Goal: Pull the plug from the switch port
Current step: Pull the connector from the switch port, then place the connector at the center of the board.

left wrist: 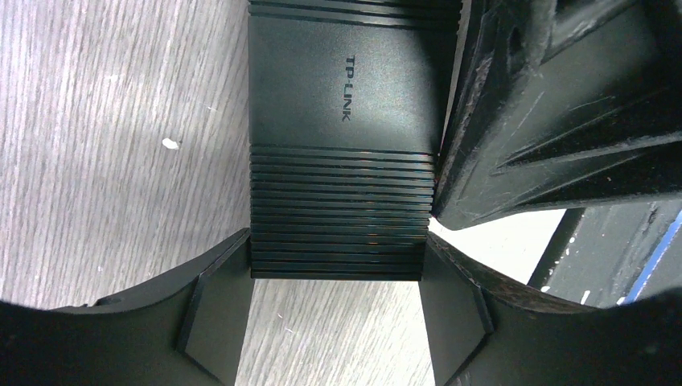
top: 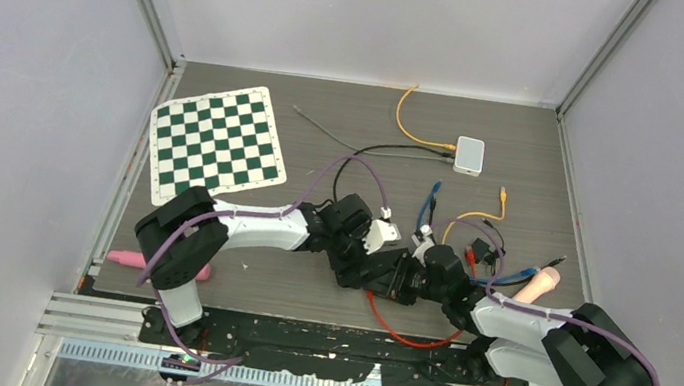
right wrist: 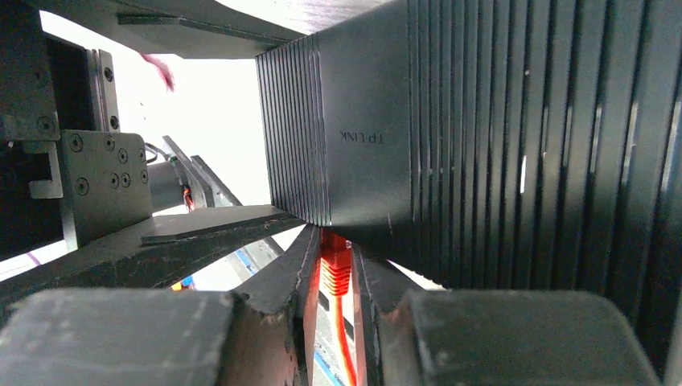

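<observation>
1. Top view, left side: a green-and-white checkerboard (top: 216, 143) lies flat on the tabletop (top: 527, 138), with a pink object (top: 132, 259) at the near left edge.
2. Top view, centre: both arms meet over the black switch (top: 385, 272), which is mostly covered by them. Grip details cannot be read here.
3. Top view, right: a small white box (top: 469, 154) sits well behind the arms with a yellow cable (top: 409, 122) running to it. A red cable (top: 404, 335) loops out under the wrists toward the near edge.
4. Left wrist view alone shows the left end effector (left wrist: 336, 265) clamped across the switch, 1 finger (left wrist: 213, 297) on each long side. The ribbed top and "TP-LINK" lettering are plain. The plug is not seen here.
5. Right wrist view alone shows the plug (right wrist: 335, 261), pinched between the 2 fingers (right wrist: 281, 273) of the right end effector (right wrist: 334, 273), which is clenched on it.
6. Plug: orange-red, ridged body, and small beside the switch casing. Its upper end meets the switch's edge just below the lettering, and the port itself is hidden. Its cable drops straight down between the fingers.
</observation>
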Robot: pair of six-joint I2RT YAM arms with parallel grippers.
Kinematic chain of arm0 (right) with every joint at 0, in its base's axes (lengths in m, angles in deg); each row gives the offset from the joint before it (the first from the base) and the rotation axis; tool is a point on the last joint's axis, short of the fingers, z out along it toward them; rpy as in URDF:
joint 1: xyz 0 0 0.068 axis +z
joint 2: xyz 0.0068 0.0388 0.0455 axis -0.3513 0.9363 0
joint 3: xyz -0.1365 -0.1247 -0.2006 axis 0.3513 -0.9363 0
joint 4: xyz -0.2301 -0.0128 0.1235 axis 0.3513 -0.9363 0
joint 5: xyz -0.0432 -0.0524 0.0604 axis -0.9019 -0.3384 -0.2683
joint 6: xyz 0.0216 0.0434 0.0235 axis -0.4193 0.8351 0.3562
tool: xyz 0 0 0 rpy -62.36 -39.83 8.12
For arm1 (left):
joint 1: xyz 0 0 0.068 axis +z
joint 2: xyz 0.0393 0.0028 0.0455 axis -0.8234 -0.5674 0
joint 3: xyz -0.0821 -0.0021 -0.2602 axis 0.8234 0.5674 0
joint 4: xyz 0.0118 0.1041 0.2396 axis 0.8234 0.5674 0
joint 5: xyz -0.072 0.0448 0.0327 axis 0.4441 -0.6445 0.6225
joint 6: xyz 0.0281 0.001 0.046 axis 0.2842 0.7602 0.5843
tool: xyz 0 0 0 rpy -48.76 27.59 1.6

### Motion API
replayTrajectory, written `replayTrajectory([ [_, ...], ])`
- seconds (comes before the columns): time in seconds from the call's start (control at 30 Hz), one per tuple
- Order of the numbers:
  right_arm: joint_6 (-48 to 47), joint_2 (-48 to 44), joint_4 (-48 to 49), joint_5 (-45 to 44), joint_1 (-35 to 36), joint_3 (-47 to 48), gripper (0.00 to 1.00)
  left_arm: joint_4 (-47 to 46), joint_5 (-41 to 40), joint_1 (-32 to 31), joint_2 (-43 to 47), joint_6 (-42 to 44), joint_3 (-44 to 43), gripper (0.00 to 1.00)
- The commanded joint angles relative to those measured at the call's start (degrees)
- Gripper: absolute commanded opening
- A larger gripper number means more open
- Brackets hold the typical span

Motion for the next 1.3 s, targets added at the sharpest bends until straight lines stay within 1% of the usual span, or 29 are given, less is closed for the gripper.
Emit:
replayTrajectory([
  [0.0,-1.66,-5.21,3.12,10.59,1.46,3.71,0.05,1.81,-5.78,0.91,-4.47,-1.37,1.44,0.57],
  [0.03,-2.69,-5.87,-1.11,9.98,1.41,4.75,0.05,1.85,-5.85,0.93,-4.56,-1.45,1.24,0.57],
  [0.1,-5.14,-6.53,-5.82,8.54,1.43,5.70,0.05,2.14,-6.03,1.00,-4.82,-1.69,0.94,0.57],
  [0.13,-5.42,-6.66,-5.98,9.14,1.40,6.00,0.05,2.43,-6.28,1.02,-4.97,-1.76,0.79,0.56],
  [0.27,-2.27,-5.84,0.13,12.64,1.37,4.73,0.05,2.45,-6.23,1.27,-4.93,-1.65,0.69,0.56],
  [0.33,-2.53,-5.91,-0.70,11.12,1.40,4.59,0.05,2.10,-4.42,1.28,-4.58,-0.99,0.92,0.56],
  [0.4,-3.76,-7.42,-5.28,9.04,1.35,5.06,0.05,1.67,-3.17,1.31,-4.07,-0.74,1.20,0.58],
  [0.43,-4.58,-9.35,-7.34,7.40,1.30,6.21,0.05,1.10,-2.99,1.28,-3.39,-0.78,1.70,0.62],
  [0.47,-6.42,-10.66,-12.07,6.46,1.29,6.90,0.05,-0.10,-2.81,1.28,-2.57,-0.87,2.56,0.66],
  [0.5,-7.27,-13.83,-14.03,4.95,1.28,8.17,0.05,-1.43,-2.68,1.28,-1.65,-1.09,3.43,0.70],
  [0.53,-8.70,-15.54,-18.14,4.18,1.24,8.80,0.05,-2.62,-2.74,1.30,-0.88,-1.47,4.17,0.74],
  [0.57,-9.42,-19.16,-19.74,2.47,1.22,10.31,0.05,-3.59,-2.83,1.28,-0.06,-1.88,4.70,0.79],
  [0.6,-11.39,-20.89,-24.03,1.53,1.20,11.11,0.05,-4.20,-2.72,1.28,0.66,-2.15,4.96,0.86],
  [0.63,-12.34,-24.07,-26.25,0.03,1.15,12.89,0.05,-5.03,-2.58,1.28,1.51,-2.56,5.14,0.98],
  [0.67,-14.40,-26.47,-29.87,-0.44,0.96,13.89,0.05,-5.96,-2.70,1.28,2.27,-3.11,5.28,0.99],
  [0.73,-17.37,-29.09,-34.69,-1.33,0.87,16.81,0.05,-7.86,-3.46,1.28,4.36,-3.76,5.55,0.99],
  [0.87,-22.64,-32.60,-41.39,-2.16,0.67,22.82,0.05,-12.21,-8.08,1.49,9.48,-7.67,7.42,1.00],
  [1.03,-27.82,-34.53,-47.76,-6.66,0.66,31.20,0.05,-14.45,-13.43,2.43,15.85,-10.13,9.74,1.00],
  [1.1,-28.83,-34.27,-51.76,-9.56,0.52,34.02,0.05,-14.46,-15.08,2.86,17.84,-11.03,10.89,0.99],
  [1.17,-28.94,-34.33,-53.05,-12.22,0.57,36.10,0.05,-16.12,-17.08,3.31,19.81,-11.80,12.05,0.99],
  [1.23,-27.39,-35.03,-54.09,-16.13,0.50,37.86,0.05,-16.79,-18.39,3.70,21.68,-12.50,13.26,1.00],
  [1.27,-25.90,-35.15,-54.77,-19.54,0.54,39.40,0.05,-16.76,-18.86,3.88,22.56,-12.75,13.58,1.00],
])
